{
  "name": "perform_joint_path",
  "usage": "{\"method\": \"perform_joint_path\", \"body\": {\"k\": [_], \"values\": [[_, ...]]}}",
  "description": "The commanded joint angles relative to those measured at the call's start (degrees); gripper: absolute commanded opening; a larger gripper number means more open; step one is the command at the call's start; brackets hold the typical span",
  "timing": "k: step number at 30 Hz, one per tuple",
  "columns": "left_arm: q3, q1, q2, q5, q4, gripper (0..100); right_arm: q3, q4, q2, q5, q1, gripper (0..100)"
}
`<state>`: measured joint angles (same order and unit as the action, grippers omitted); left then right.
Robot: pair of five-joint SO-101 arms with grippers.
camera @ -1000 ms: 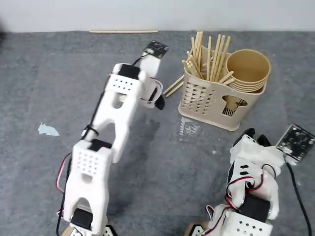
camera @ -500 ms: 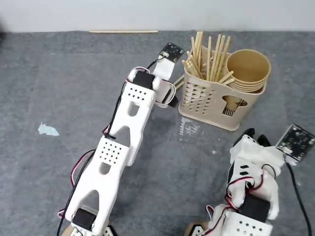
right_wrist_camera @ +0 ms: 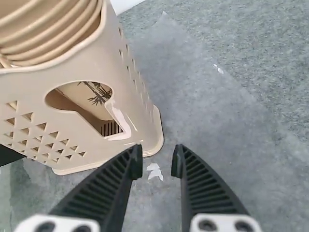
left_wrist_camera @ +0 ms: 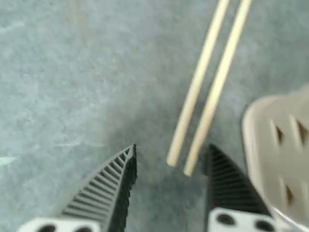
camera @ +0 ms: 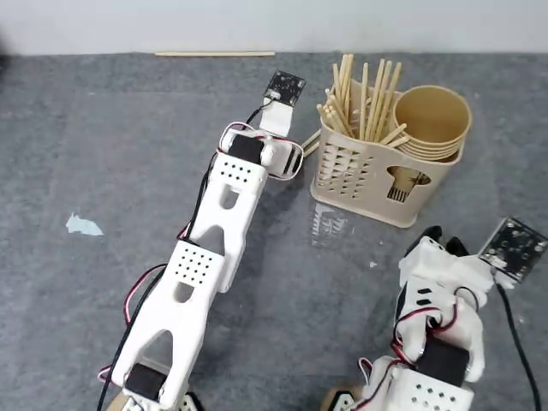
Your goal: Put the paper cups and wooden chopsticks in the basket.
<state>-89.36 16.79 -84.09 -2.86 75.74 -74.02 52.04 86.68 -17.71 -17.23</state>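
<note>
As the left tool [left_wrist_camera: 172, 147] gapes, chopsticks [left_wrist_camera: 198, 82] end between its tips.

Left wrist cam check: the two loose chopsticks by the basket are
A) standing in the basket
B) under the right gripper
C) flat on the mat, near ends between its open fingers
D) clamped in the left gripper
C: the two chopsticks lie flat on the grey mat beside the basket. Their near ends sit in the gap of the left gripper, which is open and not clamped on them.
</note>
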Motion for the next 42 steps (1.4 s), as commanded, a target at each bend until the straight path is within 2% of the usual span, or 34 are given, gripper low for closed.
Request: {"method": "perform_joint_path", "body": {"k": [1, 15, 20, 27, 32, 39, 42], "values": [[-3.47, -0.44, -0.79, -0.35, -4.66, 14, 0.35, -1.19, 0.57, -0.79, -0.4, 11.1], [-3.3, 1.23, -3.52, 1.41, -6.07, 13, 0.35, -1.19, 0.57, -0.79, -0.31, 11.1], [-3.3, 2.37, -3.69, 5.89, 0.88, 6, 0.35, -1.19, 0.57, -0.79, -0.31, 11.1], [-3.56, 2.11, -3.25, 7.47, 6.68, 5, 0.35, -1.19, 0.57, -0.79, -0.31, 11.1], [-5.49, 1.93, -2.2, 11.6, 13.1, 1, 0.35, -1.19, 0.57, -0.79, -0.31, 11.1], [-6.73, -1.14, 3.16, 11.78, 23.56, 1, 0.35, -1.19, 0.57, -0.79, -0.31, 11.1], [-6.73, -3.25, 4.22, 11.78, 24.88, 1, 0.35, -1.19, 0.66, -0.79, -0.31, 11.1]]}}
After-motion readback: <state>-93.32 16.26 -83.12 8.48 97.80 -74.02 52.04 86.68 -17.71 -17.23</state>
